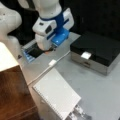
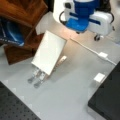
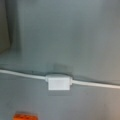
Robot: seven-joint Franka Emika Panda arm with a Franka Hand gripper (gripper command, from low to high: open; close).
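One white cable (image 1: pixel 41 73) with a small white inline box (image 1: pixel 52 62) runs across the grey table (image 1: pixel 100 90); the wrist view shows the box (image 3: pixel 59 82) lying flat mid-cable. Gripper (image 1: pixel 48 50) hangs high, just up-left of the box in a front view; fingers spread wide apart. An orange object (image 3: pixel 25 116) sits at the wrist view's bottom edge. Near the cable, a tilted white panel (image 1: pixel 57 93) on metal feet. Farther right, a black-topped metal box (image 1: pixel 96 51). Wooden shelf (image 1: pixel 13 95) at left.

Cable (image 1: pixel 60 58) across table (image 1: pixel 100 95), box (image 1: pixel 96 51) at a front view's right, board (image 1: pixel 57 93) below
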